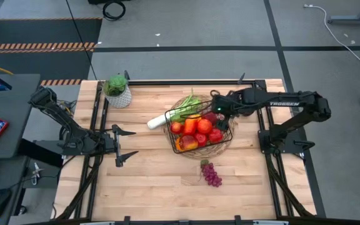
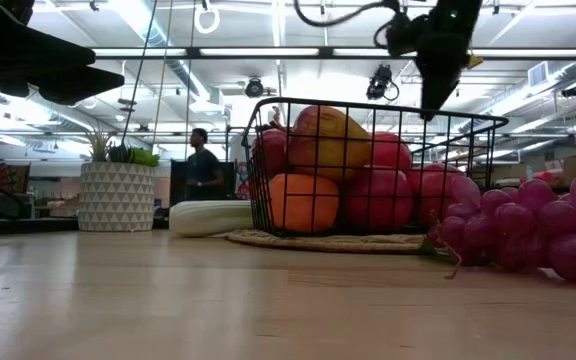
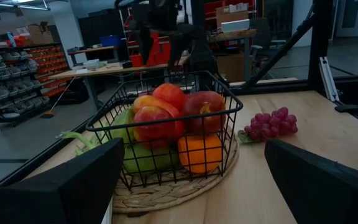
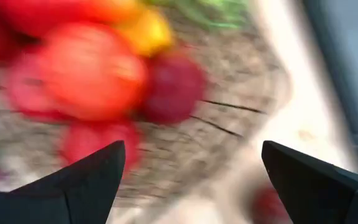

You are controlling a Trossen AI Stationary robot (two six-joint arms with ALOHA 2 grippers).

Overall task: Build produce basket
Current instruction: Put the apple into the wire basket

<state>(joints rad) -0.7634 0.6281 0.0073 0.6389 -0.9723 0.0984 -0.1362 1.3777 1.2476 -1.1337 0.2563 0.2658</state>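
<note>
The right gripper (image 1: 216,107) hangs with fingers spread apart and empty above the basket (image 1: 225,139), at its one o'clock corner. The basket sits on a woven mat (image 1: 225,147) mid-table, heaped with produce (image 1: 195,128). Purple grapes (image 1: 212,174) lie on the wood at the basket's five o'clock. The left gripper (image 1: 127,145) waits open at nine o'clock.

left gripper (image 1: 128,145): fingers spread, parked | right gripper (image 1: 214,104): fingers apparently apart, raised
</note>
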